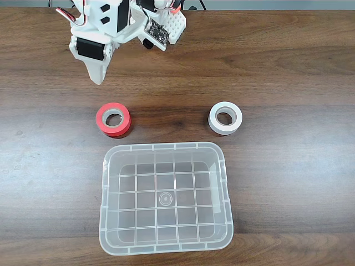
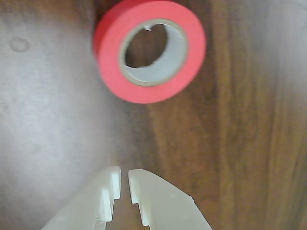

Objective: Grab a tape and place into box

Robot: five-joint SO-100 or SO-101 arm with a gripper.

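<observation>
In the wrist view, the gripper (image 2: 123, 178) is closest, poking up from the bottom edge. Its two white fingers (image 2: 105, 196) are almost together, with just a thin gap between the tips. Nothing is in that gap. A bit farther off lies the red tape (image 2: 111, 57). It lies flat on the brown wooden table (image 2: 240, 143), and you can look down into its grey ring. The tape and the fingers are apart, with bare wood between them.

In the fixed view, the clear plastic box (image 1: 224, 191) sits nearest, at the bottom of the picture. It has round corners and a pattern of squares on its floor. Nothing lies inside it. Just past its far rim, on the left side, is the red tape (image 1: 102, 121). It sits just beside the box and is outside it. On the right side of the view, a white tape (image 1: 235, 123) lies flat too, well apart from the red one. Farthest away, at the top left, is the white robot arm (image 1: 119, 25). Its pointed gripper (image 1: 97, 76) hangs over the wood behind the red tape, not touching it.
</observation>
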